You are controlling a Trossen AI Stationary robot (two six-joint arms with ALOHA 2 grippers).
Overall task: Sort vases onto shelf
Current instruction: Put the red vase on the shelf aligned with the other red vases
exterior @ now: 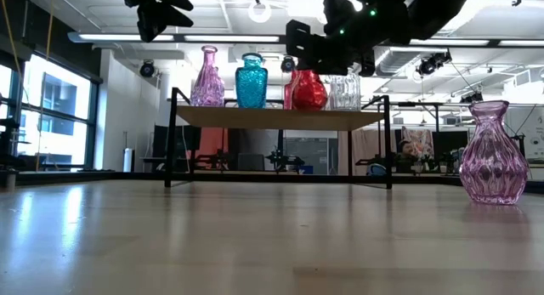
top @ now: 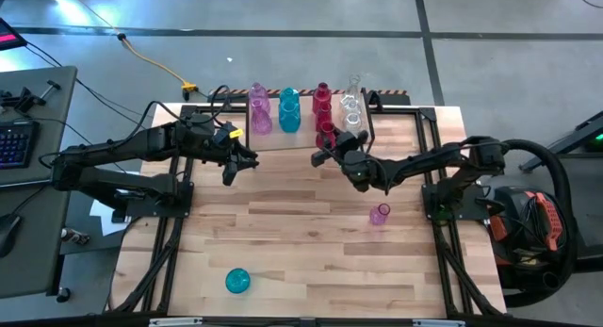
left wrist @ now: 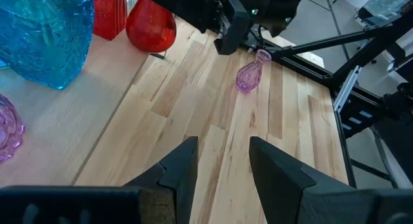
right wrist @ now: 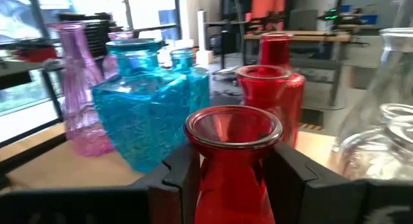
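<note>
The shelf stands at the table's far middle. On it stand pink, teal, red and clear vases. At the shelf's near right part my right gripper is shut on one more red vase. My left gripper hovers open and empty above the table, near the shelf's near left corner. Two vases rest on their bases on the tabletop: a pink one and a teal one. My right gripper pinches the red vase's neck, just under the rim, between its two fingers. The fingers lie level and come from the table's near right side. The vase stays upright, its base level with the shelf top; whether it rests there I cannot tell.
The shelf's near left part is bare wood. The right arm reaches across the table's right half. Black frame rails run along both table sides.
</note>
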